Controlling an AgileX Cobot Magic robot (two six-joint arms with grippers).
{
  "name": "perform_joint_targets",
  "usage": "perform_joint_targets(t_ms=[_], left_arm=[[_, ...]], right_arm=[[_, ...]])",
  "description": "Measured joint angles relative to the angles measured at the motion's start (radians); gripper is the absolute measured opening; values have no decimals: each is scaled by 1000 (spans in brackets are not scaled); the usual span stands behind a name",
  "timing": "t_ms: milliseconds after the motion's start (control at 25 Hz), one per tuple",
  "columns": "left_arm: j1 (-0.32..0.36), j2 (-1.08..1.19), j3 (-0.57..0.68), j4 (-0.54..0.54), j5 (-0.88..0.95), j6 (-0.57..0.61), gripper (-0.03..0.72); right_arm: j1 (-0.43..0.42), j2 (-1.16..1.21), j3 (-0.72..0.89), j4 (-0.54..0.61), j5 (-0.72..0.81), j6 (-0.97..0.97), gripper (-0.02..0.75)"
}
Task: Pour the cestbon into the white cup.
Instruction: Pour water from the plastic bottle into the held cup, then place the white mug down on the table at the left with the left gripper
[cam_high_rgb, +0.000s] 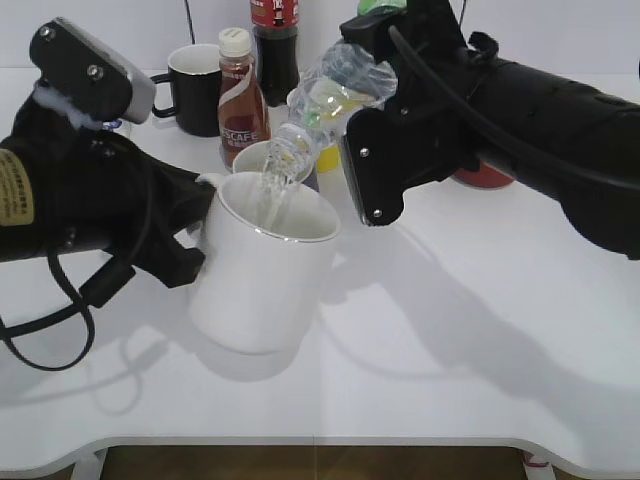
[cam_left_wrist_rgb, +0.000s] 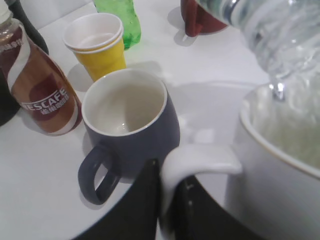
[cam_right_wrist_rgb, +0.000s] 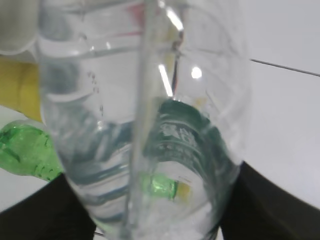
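My right gripper (cam_high_rgb: 372, 100) is shut on the cestbon (cam_high_rgb: 335, 95), a clear ribbed bottle with a dark green label. It is tilted neck-down to the left, and water streams from its mouth into the white cup (cam_high_rgb: 262, 275). The bottle fills the right wrist view (cam_right_wrist_rgb: 145, 125) between the dark fingers (cam_right_wrist_rgb: 155, 220). My left gripper (cam_left_wrist_rgb: 172, 192) is shut on the white cup's handle (cam_left_wrist_rgb: 200, 160). In the left wrist view the cup's rim (cam_left_wrist_rgb: 272, 135) is at the right, with the bottle (cam_left_wrist_rgb: 280, 35) pouring above it.
Behind the cup stand a grey mug (cam_left_wrist_rgb: 127, 125), a yellow paper cup (cam_left_wrist_rgb: 97, 45), a Nescafe bottle (cam_high_rgb: 240, 95), a black mug (cam_high_rgb: 190, 88), a dark cola bottle (cam_high_rgb: 275, 45), a green bottle (cam_left_wrist_rgb: 120, 17) and a red object (cam_high_rgb: 485, 178). The table's front edge (cam_high_rgb: 320, 440) is near.
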Motion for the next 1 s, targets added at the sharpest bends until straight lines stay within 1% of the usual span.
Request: perform_joint_targets(t_ms=[120,280,400,520,600,760,880,1000], left_arm=[[0,0,0,0,0,0,38],[11,0,0,0,-7,0,38],[37,0,0,6,-24,0,38],[69,0,0,15,-34,0,38],[97,0,0,23,-68,3,38],[187,5,0,26,-191,3,38],[289,23,0,27,-279,3,38],[418,70,0,26,-438,4,38]], right_arm=[[0,0,0,11,30,36,457],[0,0,0,12,159,230,457],[0,-4,0,12,229,482,457],[0,-22,0,11,256,792,457],[0,-34,0,-7,260,1052,457],[-23,-38,0,-69,256,1481,457],[-62,-38,1,-141,238,1677,457],[-107,-39,23,-239,215,1852,457]])
